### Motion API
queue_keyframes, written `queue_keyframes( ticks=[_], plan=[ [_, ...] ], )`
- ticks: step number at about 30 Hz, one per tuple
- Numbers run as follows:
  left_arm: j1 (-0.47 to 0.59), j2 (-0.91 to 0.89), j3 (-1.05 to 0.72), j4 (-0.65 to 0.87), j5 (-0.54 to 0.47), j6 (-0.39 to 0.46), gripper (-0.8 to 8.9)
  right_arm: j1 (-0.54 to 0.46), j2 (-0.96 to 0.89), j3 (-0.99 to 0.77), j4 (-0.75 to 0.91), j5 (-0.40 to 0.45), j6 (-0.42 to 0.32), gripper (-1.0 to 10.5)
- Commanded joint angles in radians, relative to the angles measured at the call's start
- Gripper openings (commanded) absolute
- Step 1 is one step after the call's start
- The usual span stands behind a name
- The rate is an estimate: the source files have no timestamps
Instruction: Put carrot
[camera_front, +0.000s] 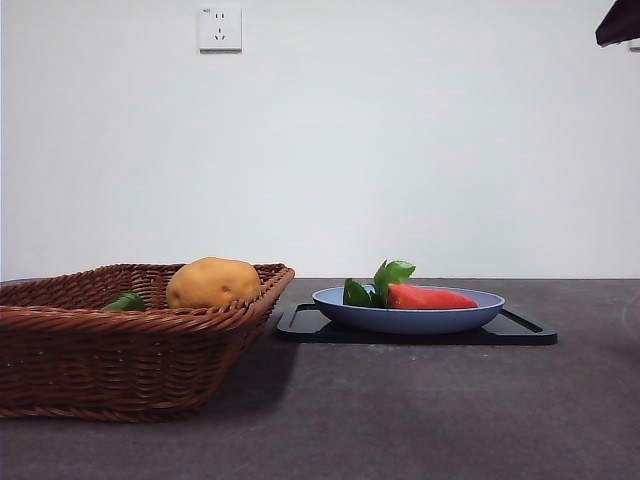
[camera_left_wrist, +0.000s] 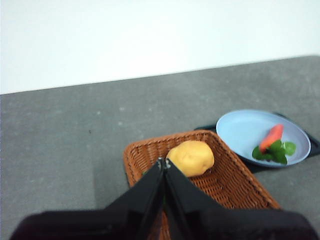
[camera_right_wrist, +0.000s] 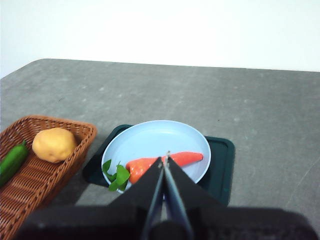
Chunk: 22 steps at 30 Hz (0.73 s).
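The red-orange carrot (camera_front: 430, 297) with green leaves lies in a light blue plate (camera_front: 345, 305) on a dark tray (camera_front: 525, 330). It also shows in the right wrist view (camera_right_wrist: 185, 158) and the left wrist view (camera_left_wrist: 271, 136). My right gripper (camera_right_wrist: 165, 159) is shut and empty, high above the table. My left gripper (camera_left_wrist: 163, 162) is shut and empty, high above the wicker basket (camera_left_wrist: 235, 180). In the front view only a black tip (camera_front: 620, 22) of an arm shows at the top right corner.
The brown wicker basket (camera_front: 100, 350) stands left of the tray. It holds a yellow-brown potato (camera_front: 212, 283) and a green vegetable (camera_right_wrist: 12, 160). The table is dark grey, with a white wall behind and a socket (camera_front: 220, 28) on it.
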Motion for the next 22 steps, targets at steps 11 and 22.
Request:
queue_keyframes(
  ticks=[11,22],
  plan=[
    [0.000,0.008,0.008,0.008,0.003,-0.021,0.08,0.006,0.001,0.006,0.010,0.003,0.007,0.0],
    [0.106,-0.147,-0.039,-0.039,0.005,0.089,0.08,0.006,0.001,0.006,0.010,0.004,0.007,0.0]
  ],
)
